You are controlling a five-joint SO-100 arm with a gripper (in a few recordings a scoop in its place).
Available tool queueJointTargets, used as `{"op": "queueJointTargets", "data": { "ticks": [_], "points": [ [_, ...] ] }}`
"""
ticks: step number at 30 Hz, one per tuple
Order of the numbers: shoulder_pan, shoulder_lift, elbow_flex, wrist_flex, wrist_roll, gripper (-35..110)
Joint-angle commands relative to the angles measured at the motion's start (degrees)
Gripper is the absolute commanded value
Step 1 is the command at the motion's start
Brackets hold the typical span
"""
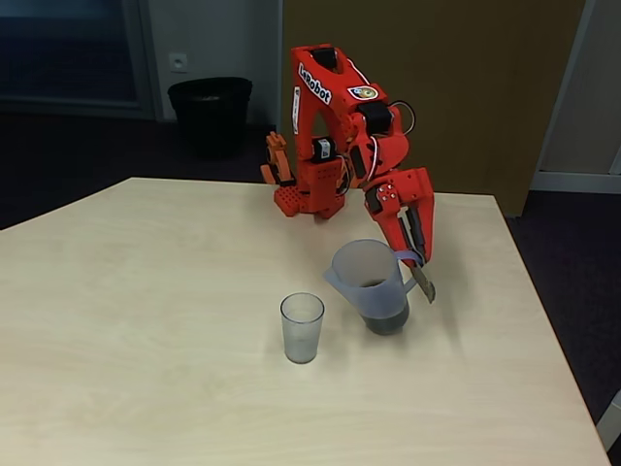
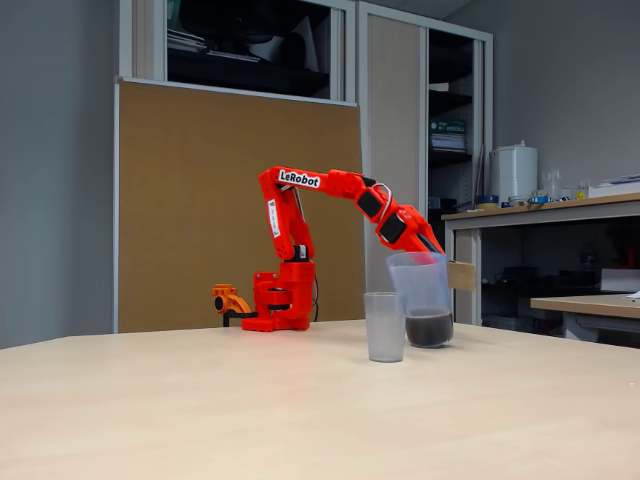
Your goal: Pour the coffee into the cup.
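gripping the jug (image 1: pixel 374 282) by its flat handle, claw (image 1: pixel 419 264) clamped | cup (image 1: pixel 302 327) empty on bench (image 1: pixel 146 291), just left of the spout in this fixed view | coffee (image 1: pixel 386 318) low, tip left

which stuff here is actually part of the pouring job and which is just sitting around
Part of the job:
- cup, empty, standing left of the jug
- coffee, dark, low in the jug
- jug, tilted left toward the cup
- end effector at the jug's handle

Just there:
- black bin behind the table
- brown board
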Motion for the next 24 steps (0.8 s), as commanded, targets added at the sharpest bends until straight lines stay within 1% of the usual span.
{"op": "queueJointTargets", "data": {
  "ticks": [1,12,24],
  "points": [
    [-0.1,1.9,-4.3,1.7,0.9,0],
    [1.0,0.0,-7.1,1.8,1.1,0],
    [1.8,-2.4,-7.3,-1.8,6.6,0]
  ]
}}
